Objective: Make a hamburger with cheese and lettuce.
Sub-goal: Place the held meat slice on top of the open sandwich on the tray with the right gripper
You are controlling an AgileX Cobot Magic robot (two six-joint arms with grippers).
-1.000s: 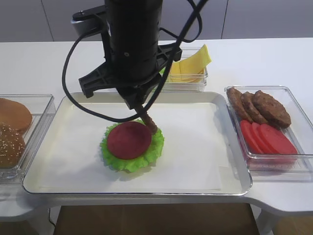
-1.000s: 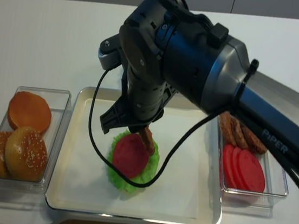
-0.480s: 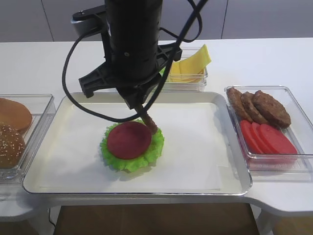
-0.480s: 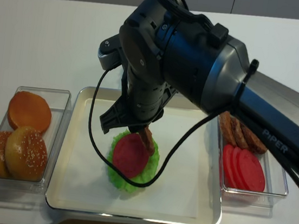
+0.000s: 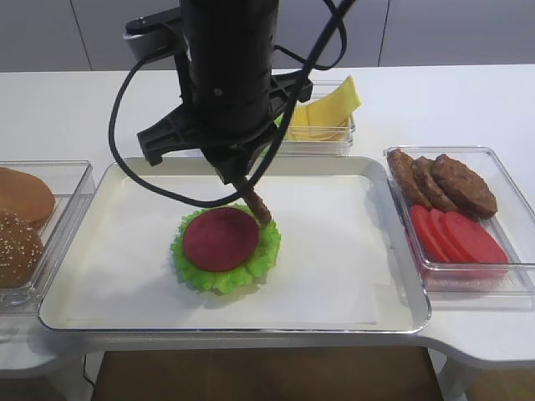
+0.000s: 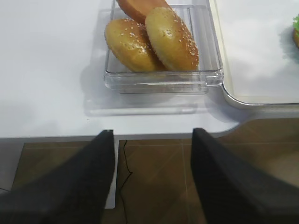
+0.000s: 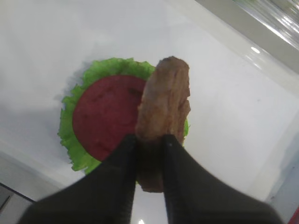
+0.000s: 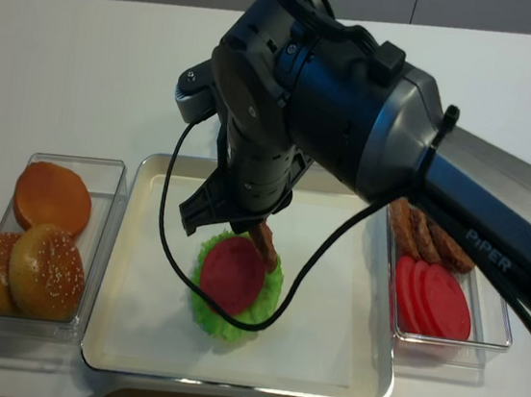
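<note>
I have the right gripper (image 7: pixel 149 142) with its jaws clamped on a brown patty (image 7: pixel 163 105), held on edge above the hamburger (image 5: pixel 224 245) (lettuce (image 5: pixel 266 247) and a red slice so far) on the tray (image 5: pixel 334 251). Left gripper (image 6: pixel 152 179): jaws apart beside the desk (image 6: pixel 46 70). Cheese (image 5: pixel 326 107) sits behind the tray.

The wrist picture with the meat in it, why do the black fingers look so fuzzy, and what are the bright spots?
In the right wrist view the right gripper sits too close to the lens, so its fingers blur, as does the patty; the lettuce looks sharper. The bright spots top right are lamp glare on the tray rim.
</note>
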